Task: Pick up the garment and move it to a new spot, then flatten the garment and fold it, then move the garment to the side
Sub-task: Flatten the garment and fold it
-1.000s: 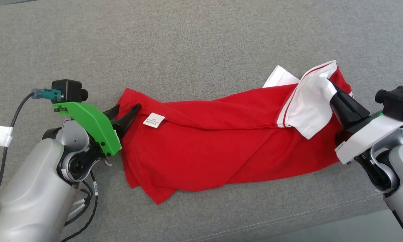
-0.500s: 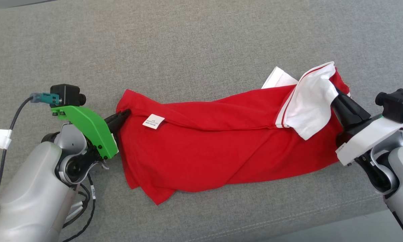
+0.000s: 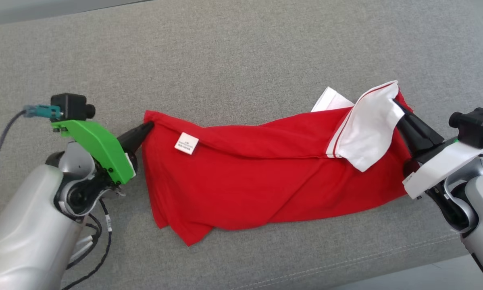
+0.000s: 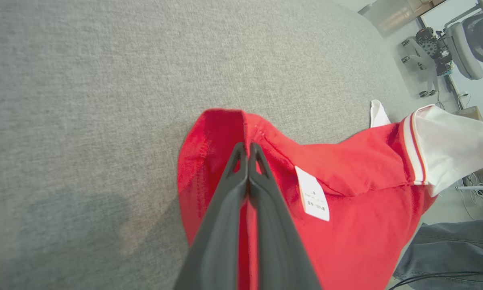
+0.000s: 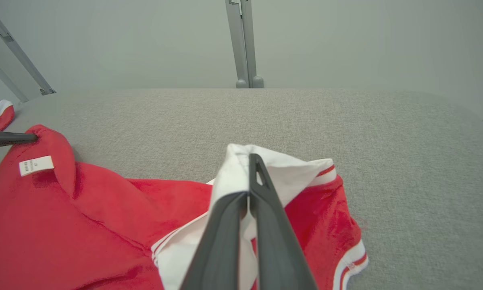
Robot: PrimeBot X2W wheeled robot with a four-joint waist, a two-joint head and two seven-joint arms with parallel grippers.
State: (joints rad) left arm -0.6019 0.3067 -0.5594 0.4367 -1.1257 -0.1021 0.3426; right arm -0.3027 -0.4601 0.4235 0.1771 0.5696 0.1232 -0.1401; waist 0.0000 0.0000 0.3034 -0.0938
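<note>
The left fingers (image 4: pixel 233 181) are pressed together on the far-left corner of the red garment (image 3: pixel 245 177), and the pinched cloth rises in a small peak. The right fingers (image 5: pixel 267 209) are likewise closed, clamping a fold of the white, red-striped panel (image 3: pixel 366 129) at the garment's far-right end. Between the two holds the garment stretches left to right in loose creases, its near edge lying on the grey upholstered surface (image 3: pixel 241 60), with a point of cloth reaching nearest at the left. A small white label (image 3: pixel 186 143) sits just right of the left fingers' hold.
</note>
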